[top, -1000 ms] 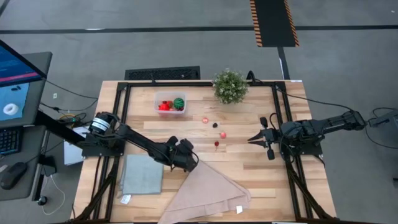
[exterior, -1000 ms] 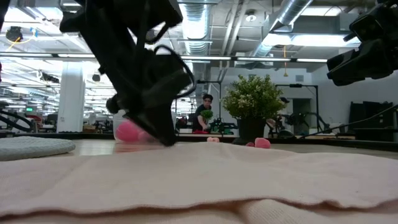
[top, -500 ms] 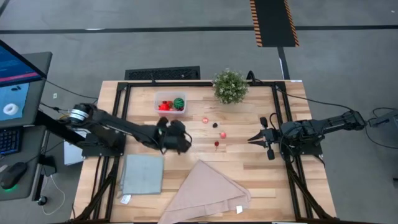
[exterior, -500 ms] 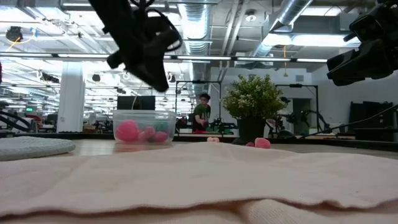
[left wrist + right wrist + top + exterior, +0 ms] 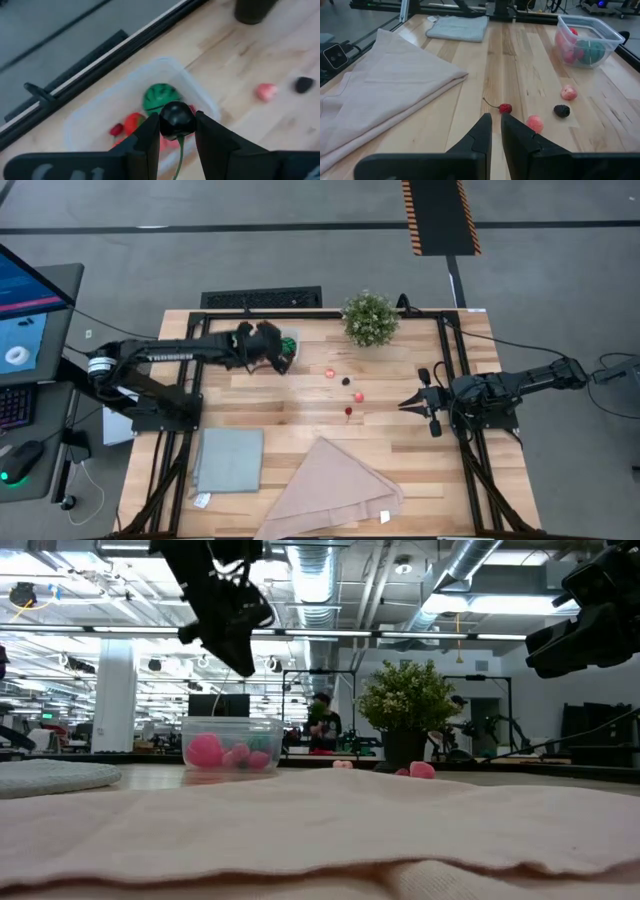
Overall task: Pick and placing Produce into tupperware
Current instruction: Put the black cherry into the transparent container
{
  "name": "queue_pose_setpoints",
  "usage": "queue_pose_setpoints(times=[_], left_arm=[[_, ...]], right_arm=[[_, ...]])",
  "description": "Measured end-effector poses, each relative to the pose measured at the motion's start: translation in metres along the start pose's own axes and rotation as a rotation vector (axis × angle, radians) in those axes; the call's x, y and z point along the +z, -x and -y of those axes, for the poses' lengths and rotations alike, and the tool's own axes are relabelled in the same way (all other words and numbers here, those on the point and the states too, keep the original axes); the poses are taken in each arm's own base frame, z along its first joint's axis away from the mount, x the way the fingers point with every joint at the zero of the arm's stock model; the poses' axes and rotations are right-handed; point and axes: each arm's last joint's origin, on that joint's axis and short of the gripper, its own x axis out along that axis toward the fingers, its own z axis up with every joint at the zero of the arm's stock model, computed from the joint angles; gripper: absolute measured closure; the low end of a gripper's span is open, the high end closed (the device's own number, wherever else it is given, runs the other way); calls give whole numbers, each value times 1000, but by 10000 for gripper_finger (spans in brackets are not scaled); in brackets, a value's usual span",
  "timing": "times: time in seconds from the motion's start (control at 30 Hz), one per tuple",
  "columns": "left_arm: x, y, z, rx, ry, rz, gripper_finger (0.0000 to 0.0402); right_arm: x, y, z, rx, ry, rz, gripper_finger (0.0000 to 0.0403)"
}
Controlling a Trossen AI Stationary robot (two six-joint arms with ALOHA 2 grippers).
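My left gripper (image 5: 268, 348) hovers over the tupperware (image 5: 293, 356), a small clear box near the table's far left. It is shut on a dark round fruit (image 5: 176, 120). The box holds a round green piece (image 5: 161, 96) and red and pink pieces (image 5: 205, 751). In the low view the left gripper (image 5: 236, 660) is well above the tupperware (image 5: 232, 745). Several produce pieces lie on the bare wood: a pink one (image 5: 330, 373), a dark one (image 5: 346, 380), a pink-red one (image 5: 358, 396) and a stemmed red one (image 5: 348, 412). My right gripper (image 5: 404, 402) waits slightly open to their right. My left gripper pinches the dark round fruit's body (image 5: 176, 120) between its two fingers (image 5: 150, 134), one on each side. The fingers slant down from above. The fruit is lifted clear over the tupperware, and its thin green stem (image 5: 178, 157) runs back between the fingers.
A bushy potted plant (image 5: 369, 318) stands at the far edge, right of the tupperware. A folded beige cloth (image 5: 335, 485) covers the near middle, and a grey-blue square cloth (image 5: 229, 460) lies at the near left. Bare wood surrounds the loose pieces.
My left gripper has risen from beside the beige cloth's tip and swung toward the table's far left, ending over the tupperware, which the low view now shows uncovered beneath it.
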Motion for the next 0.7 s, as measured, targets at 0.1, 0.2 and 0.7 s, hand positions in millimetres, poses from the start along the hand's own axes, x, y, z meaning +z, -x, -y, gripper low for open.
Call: queue_pose_setpoints(times=[0.1,0.2,0.7], left_arm=[[3,-18,-21,-61,17,-14,312],[-1,-34,-41,-118,52,-30,310],[-25,-64,-62,-248,126,-49,222]], right_arm=[[0,0,0,0,0,0,339],[0,0,0,0,0,0,339],[0,0,0,0,0,0,339]])
